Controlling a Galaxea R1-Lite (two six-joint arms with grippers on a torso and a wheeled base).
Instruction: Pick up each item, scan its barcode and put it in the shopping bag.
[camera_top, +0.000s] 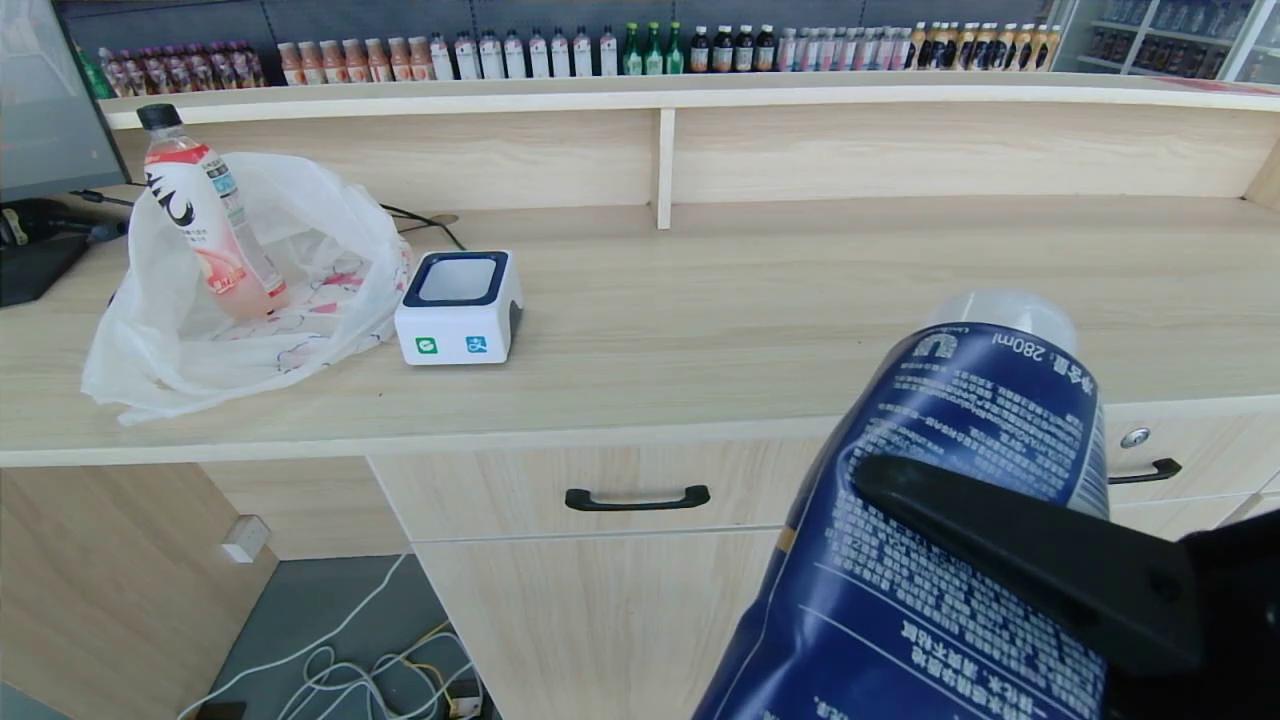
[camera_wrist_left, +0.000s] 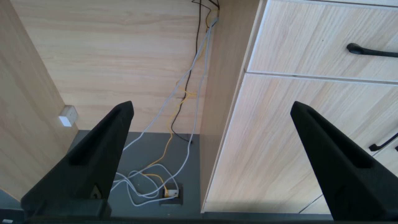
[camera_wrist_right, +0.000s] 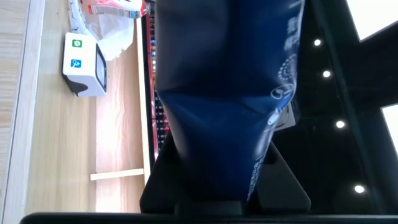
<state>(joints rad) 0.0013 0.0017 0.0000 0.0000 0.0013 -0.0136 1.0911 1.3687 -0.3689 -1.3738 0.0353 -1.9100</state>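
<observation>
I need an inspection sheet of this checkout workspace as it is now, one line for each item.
Surface: light wooden counter with a raised back ledge.
Job's things: pink bottle stands in the shopping bag; scanner beside the bag; blue bottle held, apart from the scanner.
Clutter: black device at the counter's left end.
Grippers: right gripper shut on the blue bottle; left gripper open, empty, low by the cabinet.
Cables: loose floor cables; one thin cable behind the bag.
Surroundings: shelf of bottles behind; drawers below.
</observation>
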